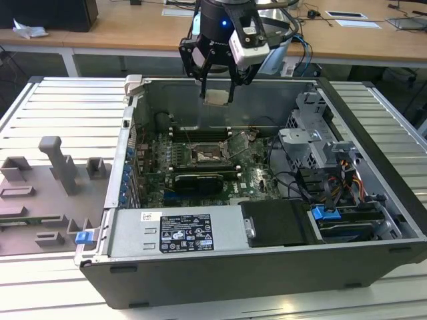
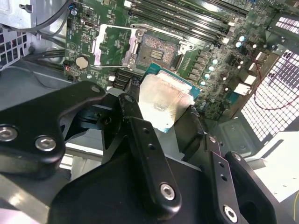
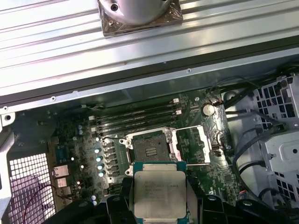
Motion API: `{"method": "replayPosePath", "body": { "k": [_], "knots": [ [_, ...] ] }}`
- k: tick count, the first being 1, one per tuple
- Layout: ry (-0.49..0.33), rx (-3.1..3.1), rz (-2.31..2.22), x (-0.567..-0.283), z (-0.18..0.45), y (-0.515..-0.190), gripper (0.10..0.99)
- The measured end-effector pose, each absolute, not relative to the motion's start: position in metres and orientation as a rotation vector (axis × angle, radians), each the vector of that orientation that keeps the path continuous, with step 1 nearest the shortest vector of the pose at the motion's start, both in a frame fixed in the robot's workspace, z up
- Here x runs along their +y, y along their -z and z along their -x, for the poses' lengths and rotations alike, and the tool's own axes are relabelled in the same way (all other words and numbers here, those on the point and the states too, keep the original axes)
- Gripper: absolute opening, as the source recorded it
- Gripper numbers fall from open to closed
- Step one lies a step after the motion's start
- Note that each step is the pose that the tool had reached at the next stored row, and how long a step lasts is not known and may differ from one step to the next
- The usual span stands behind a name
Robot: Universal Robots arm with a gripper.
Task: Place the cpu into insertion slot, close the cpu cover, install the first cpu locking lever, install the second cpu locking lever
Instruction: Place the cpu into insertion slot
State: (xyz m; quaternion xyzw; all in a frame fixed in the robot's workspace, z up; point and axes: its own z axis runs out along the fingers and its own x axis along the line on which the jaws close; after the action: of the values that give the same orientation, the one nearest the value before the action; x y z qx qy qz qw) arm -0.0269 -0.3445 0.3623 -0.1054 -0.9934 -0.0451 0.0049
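My gripper [image 1: 217, 97] hangs above the open computer case, near its back wall, shut on the cpu [image 1: 217, 99]. In both wrist views the cpu [image 2: 163, 100] [image 3: 159, 191] is a pale silver square on a green board, pinched between the black fingers [image 2: 135, 116]. The insertion slot [image 1: 211, 157] [image 2: 159, 46] [image 3: 149, 149] lies bare on the motherboard below, well apart from the chip. The cpu cover [image 2: 112, 44] [image 3: 192, 145] is swung open and lies beside the slot. I cannot make out the locking levers clearly.
A long black expansion card [image 1: 195, 181] sits in front of the slot, and memory slots [image 3: 135, 119] run behind it. The power supply [image 1: 173, 233] fills the case front. A drive cage [image 1: 313, 143] and cables [image 1: 293, 180] crowd the exterior view's right. Grey fixtures [image 1: 57, 167] stand outside.
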Motion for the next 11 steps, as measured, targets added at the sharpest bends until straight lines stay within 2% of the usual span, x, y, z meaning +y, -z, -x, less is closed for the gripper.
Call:
{"method": "replayPosePath", "body": {
  "k": [11],
  "knots": [
    [0.142, -3.102, 0.432, -0.3445, 0.0269, -0.3618, 0.541]
  ]
}}
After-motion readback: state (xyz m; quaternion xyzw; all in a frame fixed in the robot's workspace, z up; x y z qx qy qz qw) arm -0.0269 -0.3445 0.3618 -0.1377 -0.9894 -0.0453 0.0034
